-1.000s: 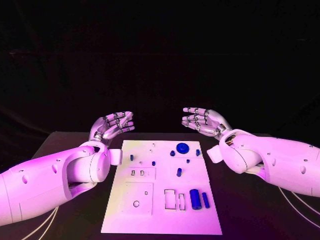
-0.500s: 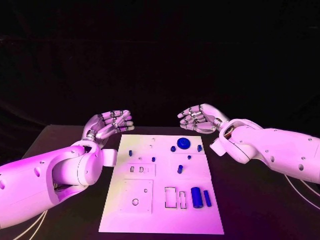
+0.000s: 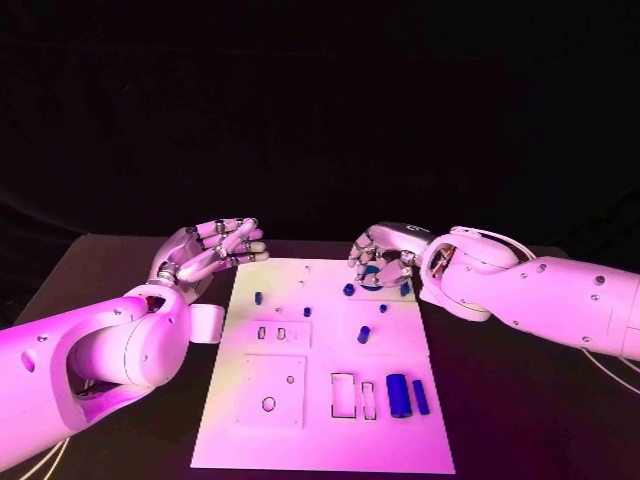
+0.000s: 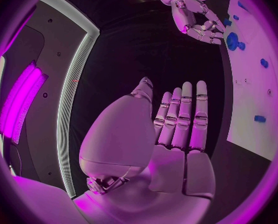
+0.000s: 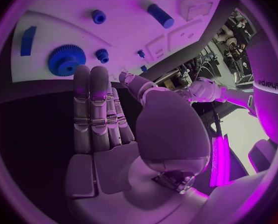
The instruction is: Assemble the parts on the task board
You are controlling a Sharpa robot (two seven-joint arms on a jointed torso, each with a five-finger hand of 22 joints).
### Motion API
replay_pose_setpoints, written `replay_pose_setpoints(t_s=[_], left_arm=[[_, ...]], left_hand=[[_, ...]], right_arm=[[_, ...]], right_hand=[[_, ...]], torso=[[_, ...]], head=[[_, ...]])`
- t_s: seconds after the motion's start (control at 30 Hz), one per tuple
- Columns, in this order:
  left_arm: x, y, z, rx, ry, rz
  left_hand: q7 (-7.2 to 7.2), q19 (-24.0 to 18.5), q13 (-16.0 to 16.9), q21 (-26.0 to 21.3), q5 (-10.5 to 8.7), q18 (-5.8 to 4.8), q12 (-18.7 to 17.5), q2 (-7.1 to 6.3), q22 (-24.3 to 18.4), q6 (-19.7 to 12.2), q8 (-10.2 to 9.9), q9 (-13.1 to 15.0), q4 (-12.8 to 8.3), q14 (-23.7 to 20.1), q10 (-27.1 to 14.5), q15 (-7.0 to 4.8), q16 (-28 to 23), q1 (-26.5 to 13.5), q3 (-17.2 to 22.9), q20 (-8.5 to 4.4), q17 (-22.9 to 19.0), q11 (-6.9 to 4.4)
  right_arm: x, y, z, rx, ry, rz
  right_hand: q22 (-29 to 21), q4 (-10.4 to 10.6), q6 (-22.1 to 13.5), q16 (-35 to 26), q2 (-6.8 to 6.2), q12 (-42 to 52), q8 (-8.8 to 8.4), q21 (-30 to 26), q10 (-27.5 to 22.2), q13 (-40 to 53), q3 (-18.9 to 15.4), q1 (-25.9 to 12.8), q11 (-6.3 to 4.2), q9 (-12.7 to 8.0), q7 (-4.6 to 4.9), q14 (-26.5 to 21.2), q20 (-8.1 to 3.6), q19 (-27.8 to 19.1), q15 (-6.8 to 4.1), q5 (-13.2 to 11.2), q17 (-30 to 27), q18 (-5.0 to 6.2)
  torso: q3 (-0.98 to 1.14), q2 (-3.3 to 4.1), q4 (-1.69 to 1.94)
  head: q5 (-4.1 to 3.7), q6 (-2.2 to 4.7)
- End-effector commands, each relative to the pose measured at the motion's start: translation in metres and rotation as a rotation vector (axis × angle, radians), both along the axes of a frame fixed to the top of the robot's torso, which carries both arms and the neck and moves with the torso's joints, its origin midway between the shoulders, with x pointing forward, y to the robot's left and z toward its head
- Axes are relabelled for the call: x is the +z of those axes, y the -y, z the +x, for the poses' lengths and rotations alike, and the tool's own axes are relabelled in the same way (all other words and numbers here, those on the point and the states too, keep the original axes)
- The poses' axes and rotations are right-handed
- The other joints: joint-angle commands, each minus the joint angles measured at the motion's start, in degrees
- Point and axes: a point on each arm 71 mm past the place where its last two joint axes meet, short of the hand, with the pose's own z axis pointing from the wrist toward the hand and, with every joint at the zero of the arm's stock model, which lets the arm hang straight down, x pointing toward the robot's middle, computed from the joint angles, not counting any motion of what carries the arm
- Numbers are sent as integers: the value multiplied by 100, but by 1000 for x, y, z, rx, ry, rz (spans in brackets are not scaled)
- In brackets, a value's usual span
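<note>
From the head camera, my right robot hand [image 3: 385, 255] hovers over the far end of the task board [image 3: 327, 400], fingers curled, holding nothing; my left robot hand [image 3: 205, 252] waits open off its far left corner. My left wrist shows empty, spread fingers. My right wrist shows the blue gear [image 5: 66, 59] just beyond my fingertips. I judge I'm reaching to pick it; next comes lowering and closing on it.
</note>
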Motion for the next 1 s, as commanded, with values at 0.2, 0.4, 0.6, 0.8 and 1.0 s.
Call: replay_pose_setpoints(t_s=[0.2, 0.4, 0.6, 0.8, 1.0], left_arm=[[5, 5, -4, -45, 1, -21], [6, 5, -4, -48, 1, -22], [7, 5, -5, -55, 0, -24], [7, 5, -5, -60, -2, -26], [7, 5, -5, -62, -4, -26]], left_hand=[[80, 50, -12, 19, -11, 90, -49, 3, -9, 38, 16, 1, 13, 10, 49, -3, -5, 59, 2, -8, 13, -8], [83, 55, -14, 18, -12, 90, -57, 2, -11, 36, 13, 0, 16, 4, 49, -1, -10, 55, -1, -10, 15, -5], [101, 69, -19, 15, -13, 88, -89, -7, -18, 22, -3, -7, 27, -12, 39, 8, -27, 35, -16, -15, 23, 8], [105, 72, -20, 13, -12, 87, -101, -8, -21, 17, -9, -9, 29, -17, 35, 11, -33, 29, -20, -16, 26, 12], [105, 72, -20, 13, -12, 87, -101, -8, -21, 17, -9, -9, 29, -17, 35, 11, -33, 29, -20, -16, 26, 12]], right_arm=[[-2, -10, -1, 5, 109, -211], [-4, -15, -2, 14, 120, -236], [-5, -16, -1, 0, 118, -253], [-7, -17, -1, 0, 110, -265], [-11, -19, -1, 5, 95, -276]], right_hand=[[2676, 198, -123, 2360, -104, 25, -77, 2069, -363, 212, -33, 74, 57, 167, 36, 85, 71, 723, 57, -10, 2404, -394], [3583, 264, -149, 3062, -105, 60, -92, 2705, -472, 291, -31, 130, 81, 246, 45, 157, 104, 1014, 84, 13, 3142, -521], [4007, 287, -108, 3376, -104, 106, -72, 2985, -451, 335, 8, 170, 77, 299, 41, 204, 117, 1170, 87, 55, 3485, -587], [4177, 297, -77, 3506, -92, 122, -59, 3098, -443, 352, 61, 197, 74, 329, 35, 220, 121, 1232, 88, 60, 3618, -614], [4332, 308, -44, 3621, -76, 143, -44, 3197, -415, 368, 117, 215, 65, 358, 26, 238, 122, 1293, 86, 58, 3742, -639]], torso=[[-15, 176, 48], [-16, 198, 61], [-17, 218, 64], [-21, 239, 69], [-13, 250, 71]], head=[[-31, 21], [-26, 13], [-26, 20], [-33, 12], [-15, -7]])
